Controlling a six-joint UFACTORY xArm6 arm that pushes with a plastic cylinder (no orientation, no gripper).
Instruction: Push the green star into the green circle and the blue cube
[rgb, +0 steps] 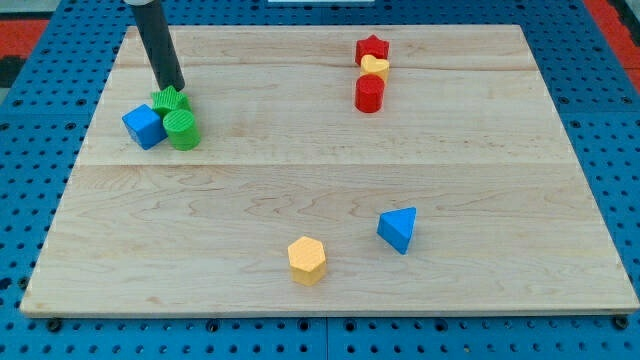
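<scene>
Though crowded by green circle (182, 131), green star (168, 100).

No readable txt, labels, nos. or signs anywhere on board or blocks.

Eight blocks (306, 260), one board (500, 150)

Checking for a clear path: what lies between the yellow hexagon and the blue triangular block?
Only bare board separates the yellow hexagon from the blue triangular block in the camera view.
</scene>
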